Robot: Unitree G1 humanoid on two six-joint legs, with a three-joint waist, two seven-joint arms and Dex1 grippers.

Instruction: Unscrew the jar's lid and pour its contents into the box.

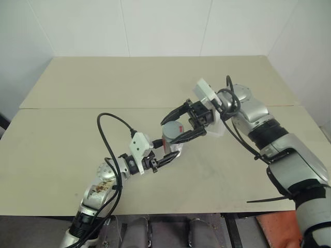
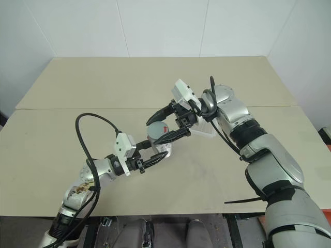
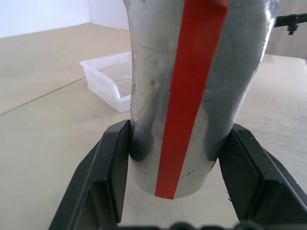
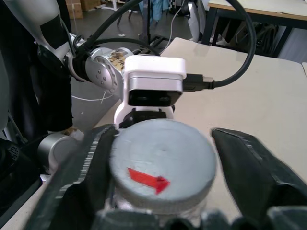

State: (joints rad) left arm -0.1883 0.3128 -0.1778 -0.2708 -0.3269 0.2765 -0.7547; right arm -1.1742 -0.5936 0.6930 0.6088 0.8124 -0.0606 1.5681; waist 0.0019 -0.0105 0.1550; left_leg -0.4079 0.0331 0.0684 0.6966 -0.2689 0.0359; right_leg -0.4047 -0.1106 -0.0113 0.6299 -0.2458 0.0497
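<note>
The left gripper (image 1: 164,158) clamps the upright jar (image 1: 172,138); right gripper (image 1: 182,122) jaws stand apart, straddling the lid (image 4: 162,164) from three o'clock.

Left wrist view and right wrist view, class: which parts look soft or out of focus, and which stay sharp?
Left wrist view: the jar held close up looks sharp, while the box behind is a little softer. Right wrist view: the near finger of the right gripper is blurred, the lid slightly soft, and the left arm's white camera housing is sharp.
</note>
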